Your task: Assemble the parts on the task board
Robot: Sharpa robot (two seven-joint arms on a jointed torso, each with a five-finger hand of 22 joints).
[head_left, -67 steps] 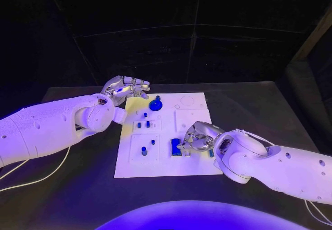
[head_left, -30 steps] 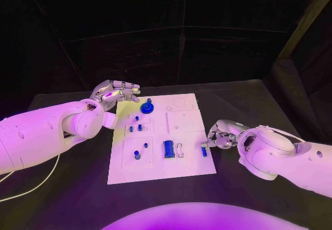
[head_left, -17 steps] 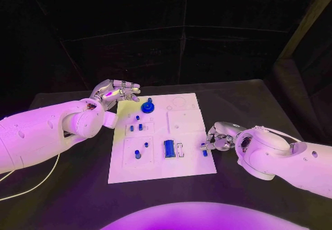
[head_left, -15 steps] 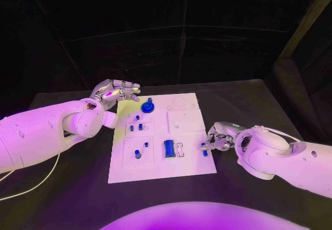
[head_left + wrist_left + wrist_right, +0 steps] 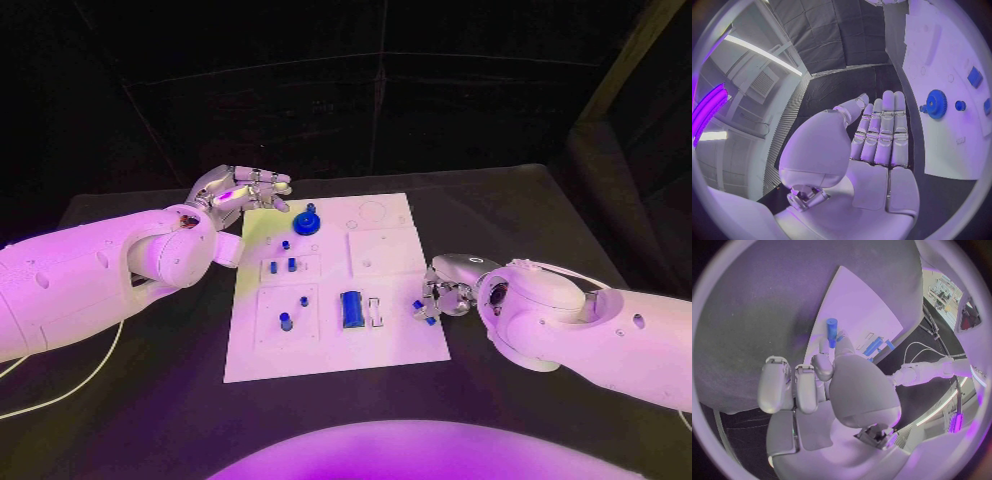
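Right robot hand pinching blue peg, shifted slightly inward over task board; left robot hand unchanged, fingers side by side.

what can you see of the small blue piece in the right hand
The small blue peg is a short, smooth cylinder with a flat end, plastic by its look. The right hand pinches its lower part between fingers, so the free end sticks out past them. In the head view it sits at the right edge of the task board, slanted. Whether it touches the board cannot be told.
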